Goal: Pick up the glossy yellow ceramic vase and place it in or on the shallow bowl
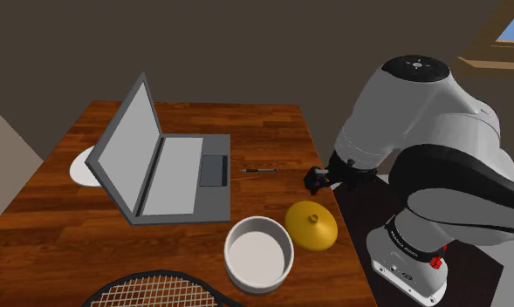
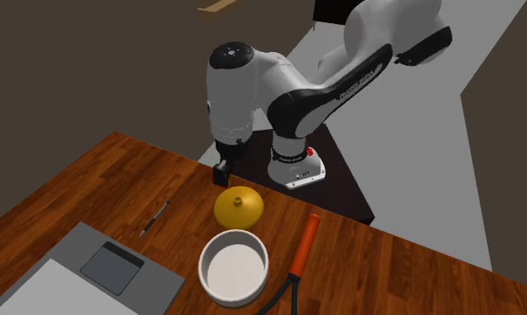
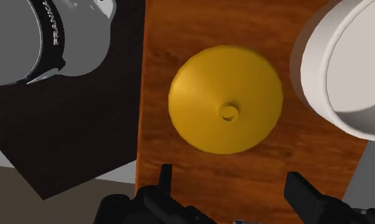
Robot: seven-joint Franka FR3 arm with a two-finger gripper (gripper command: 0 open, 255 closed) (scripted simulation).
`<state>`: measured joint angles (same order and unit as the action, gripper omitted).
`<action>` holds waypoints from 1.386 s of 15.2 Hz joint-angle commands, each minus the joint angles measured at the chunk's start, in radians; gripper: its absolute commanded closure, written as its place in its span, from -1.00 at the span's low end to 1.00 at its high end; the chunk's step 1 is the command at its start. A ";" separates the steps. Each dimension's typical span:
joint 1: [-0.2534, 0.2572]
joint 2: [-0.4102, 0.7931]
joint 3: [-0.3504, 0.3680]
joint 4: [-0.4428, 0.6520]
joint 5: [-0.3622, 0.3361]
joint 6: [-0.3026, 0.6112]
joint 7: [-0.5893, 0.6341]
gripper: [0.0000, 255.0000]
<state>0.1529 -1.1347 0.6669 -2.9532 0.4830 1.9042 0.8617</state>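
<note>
A squat yellow vase (image 1: 311, 225) with a small neck hole stands on the wooden table (image 1: 185, 227) near its edge by the stand. Right beside it sits a white shallow bowl (image 1: 258, 254). In the second exterior view the vase (image 2: 239, 208) lies between the bowl (image 2: 233, 266) and my gripper (image 2: 224, 172). My black gripper (image 1: 317, 180) hangs above the table just behind the vase, open, holding nothing. In the wrist view the vase (image 3: 225, 98) lies ahead of the spread fingers (image 3: 302, 188), with the bowl (image 3: 345, 63) next to it.
An open grey laptop (image 1: 159, 166) takes up the table's middle, with a white disc (image 1: 82, 167) behind it. A thin pen (image 1: 260, 170) lies by the laptop. A racket with an orange handle (image 2: 302, 247) lies near the bowl. The dark stand (image 2: 337, 174) adjoins the table edge.
</note>
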 commanded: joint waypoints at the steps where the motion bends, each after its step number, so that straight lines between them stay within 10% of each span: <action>1: 0.026 0.029 0.084 -0.023 0.066 0.044 0.081 -1.00; 5: 0.035 0.148 0.268 -0.026 0.189 0.160 0.231 -1.00; 21: 0.002 0.273 0.378 -0.070 0.273 0.328 0.220 -1.00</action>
<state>0.1545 -0.8617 1.0449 -3.0230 0.7558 2.2317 1.0820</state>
